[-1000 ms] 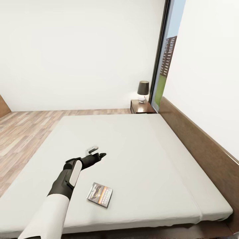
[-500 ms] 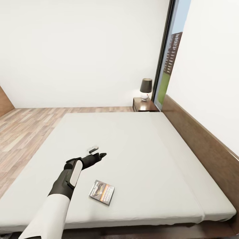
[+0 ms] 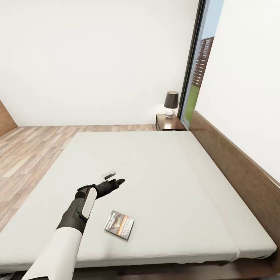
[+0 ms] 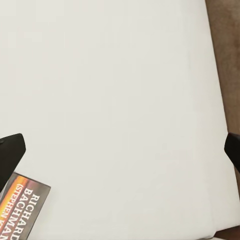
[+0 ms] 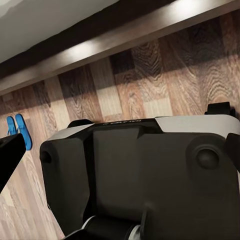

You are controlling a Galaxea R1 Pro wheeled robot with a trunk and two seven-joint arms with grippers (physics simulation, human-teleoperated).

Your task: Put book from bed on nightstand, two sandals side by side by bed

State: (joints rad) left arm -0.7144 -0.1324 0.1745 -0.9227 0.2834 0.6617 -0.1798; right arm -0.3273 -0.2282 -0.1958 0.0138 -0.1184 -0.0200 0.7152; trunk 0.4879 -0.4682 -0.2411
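The book (image 3: 119,225), a thin paperback with an orange band, lies flat on the bed's mattress (image 3: 163,175) near its front edge. My left gripper (image 3: 113,177) hovers open over the mattress, a little beyond and left of the book. In the left wrist view the book's corner (image 4: 22,207) shows just beside one dark fingertip (image 4: 10,155). The nightstand (image 3: 170,123) stands at the far corner by the headboard. Two blue sandals (image 5: 17,131) lie side by side on the wooden floor in the right wrist view. My right gripper (image 5: 120,150) is open and points down at my own base.
A lamp (image 3: 170,104) with a dark shade sits on the nightstand. The dark wood headboard (image 3: 233,159) runs along the bed's right side. Wooden floor (image 3: 27,151) stretches left of the bed. My dark base (image 5: 145,175) stands close to the bed frame (image 5: 100,45).
The head view shifted slightly a second ago, so the camera moved. The left arm and the book hold the same places since then.
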